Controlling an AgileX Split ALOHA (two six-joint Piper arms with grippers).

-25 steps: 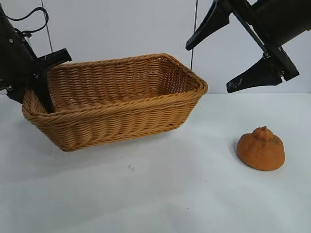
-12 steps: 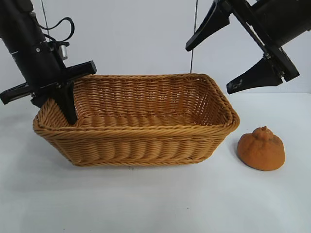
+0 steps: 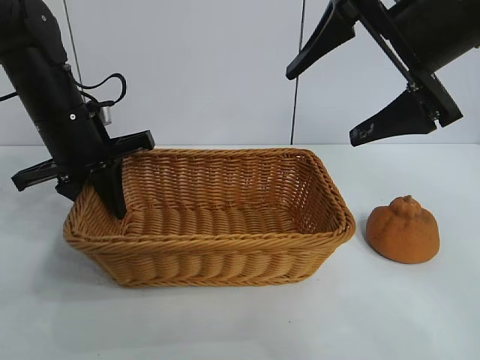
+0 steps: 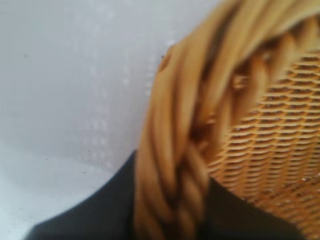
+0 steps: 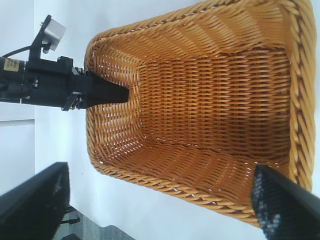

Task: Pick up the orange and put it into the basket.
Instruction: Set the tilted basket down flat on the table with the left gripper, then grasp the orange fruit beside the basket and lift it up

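white table [image 3: 225, 322] under two arms. left gripper [image 3: 94, 180] pinches the basket [image 3: 225, 251] rim; right gripper [image 3: 356, 75], spread wide, hangs above. orange [image 3: 403, 229] sits beside the basket (untouched): descend straight, straddle it evenly.

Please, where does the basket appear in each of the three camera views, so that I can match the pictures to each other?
Exterior view: the basket stands on the table, centre-left, with the orange apart at its right.
Left wrist view: only its braided rim fills the middle, clamped in the left gripper.
Right wrist view: its inside fills most of the picture.
Shared landmark: the left gripper on the rim of the basket's end wall, also seen in the right wrist view.
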